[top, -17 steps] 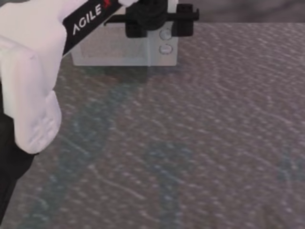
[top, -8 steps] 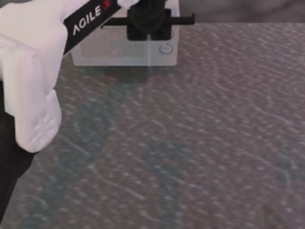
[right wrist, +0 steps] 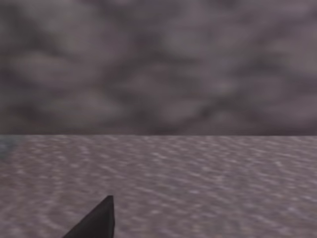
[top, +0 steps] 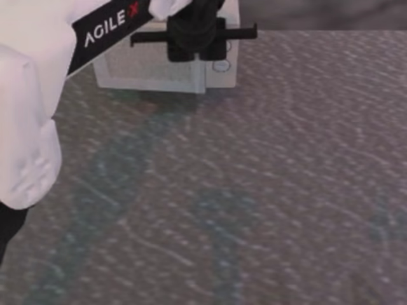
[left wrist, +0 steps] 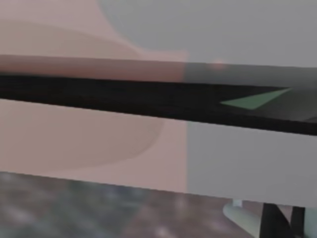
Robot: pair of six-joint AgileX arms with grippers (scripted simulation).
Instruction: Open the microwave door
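Mottled grey-purple bench [top: 254, 190] fills most of the top view, with the small boxy beige-white microwave [top: 166, 60] at the upper left of the frame. Its flat mesh-windowed door [top: 149, 68] faces the lower edge, the pale handle strip running vertically beside the knob panel. The left gripper [top: 194, 35] hangs directly over that handle edge (whether its fingers are spread or pinching cannot be told). The right arm is parked out of the top view.

I see the table [top: 273, 190] as a matt, leathery grey-purple surface with a pebbled grain. The microwave [top: 226, 76] looks smooth beige plastic, its microwave door [top: 149, 67] window a fine mesh; my left arm's shell [top: 32, 95] is glossy white.
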